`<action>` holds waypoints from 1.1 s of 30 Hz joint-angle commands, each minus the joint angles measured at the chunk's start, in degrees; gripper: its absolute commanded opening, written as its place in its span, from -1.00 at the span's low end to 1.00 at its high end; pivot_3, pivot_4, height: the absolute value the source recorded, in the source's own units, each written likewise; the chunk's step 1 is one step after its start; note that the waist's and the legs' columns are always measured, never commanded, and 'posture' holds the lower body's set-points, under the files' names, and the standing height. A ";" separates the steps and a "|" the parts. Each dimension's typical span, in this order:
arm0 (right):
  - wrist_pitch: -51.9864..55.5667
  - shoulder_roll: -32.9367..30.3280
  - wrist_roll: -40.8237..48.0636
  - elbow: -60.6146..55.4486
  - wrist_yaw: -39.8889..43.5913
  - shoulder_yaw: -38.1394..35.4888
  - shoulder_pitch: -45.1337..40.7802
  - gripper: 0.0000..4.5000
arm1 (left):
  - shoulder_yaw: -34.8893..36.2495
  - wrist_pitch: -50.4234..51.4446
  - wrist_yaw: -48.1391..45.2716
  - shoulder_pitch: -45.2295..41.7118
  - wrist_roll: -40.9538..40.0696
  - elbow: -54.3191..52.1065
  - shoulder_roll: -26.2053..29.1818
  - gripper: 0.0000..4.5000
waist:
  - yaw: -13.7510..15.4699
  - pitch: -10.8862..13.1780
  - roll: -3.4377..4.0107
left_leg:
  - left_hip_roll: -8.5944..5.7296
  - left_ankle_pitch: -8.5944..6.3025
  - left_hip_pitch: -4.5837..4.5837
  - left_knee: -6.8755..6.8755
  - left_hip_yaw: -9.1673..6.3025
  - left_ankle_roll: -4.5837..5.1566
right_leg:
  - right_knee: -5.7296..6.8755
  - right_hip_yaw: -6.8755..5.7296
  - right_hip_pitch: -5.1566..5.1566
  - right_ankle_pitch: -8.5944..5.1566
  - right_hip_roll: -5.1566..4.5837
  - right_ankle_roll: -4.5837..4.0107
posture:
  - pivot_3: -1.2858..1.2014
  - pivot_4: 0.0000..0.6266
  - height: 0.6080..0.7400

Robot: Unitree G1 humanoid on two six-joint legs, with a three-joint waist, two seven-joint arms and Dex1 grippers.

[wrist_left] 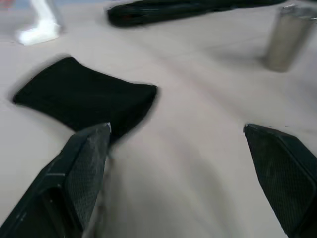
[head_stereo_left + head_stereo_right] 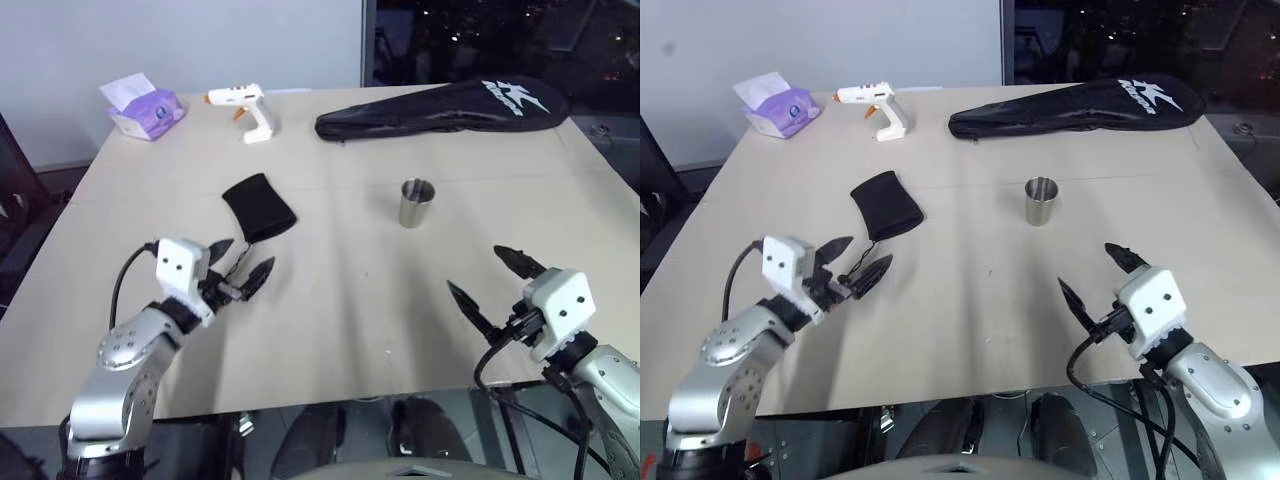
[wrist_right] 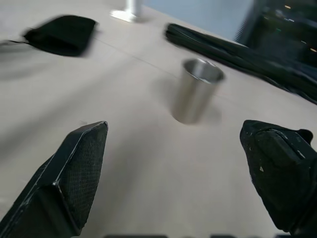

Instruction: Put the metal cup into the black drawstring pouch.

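Both grippers, L [image 2: 240, 263] & R [image 2: 493, 279], wide open, empty; metal cup [image 2: 416, 203] upright, apart from black drawstring pouch [image 2: 258, 207].

Upright metal cup [image 2: 416, 203], flat black pouch [image 2: 258, 207]

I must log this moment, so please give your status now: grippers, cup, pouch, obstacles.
Left gripper open, near pouch. Right gripper open, empty. Cup upright on table, untouched. Nothing between cup and pouch.

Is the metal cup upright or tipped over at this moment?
Upright. The metal cup stands on its base on the table with its open rim facing up, apart from the black drawstring pouch.
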 commanded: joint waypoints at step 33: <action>22.37 -9.73 -4.81 22.01 -1.78 20.14 -47.15 1.00 | -26.68 18.65 -17.14 -45.43 28.89 24.69 5.38 -0.96 | -1.61 0.23 -0.20 | -0.24 0.15 -0.76 0.11 -0.17 -0.22 | 0.18 -0.33 -0.71 0.04 0.00 0.03 | 0.03 -0.52 1.00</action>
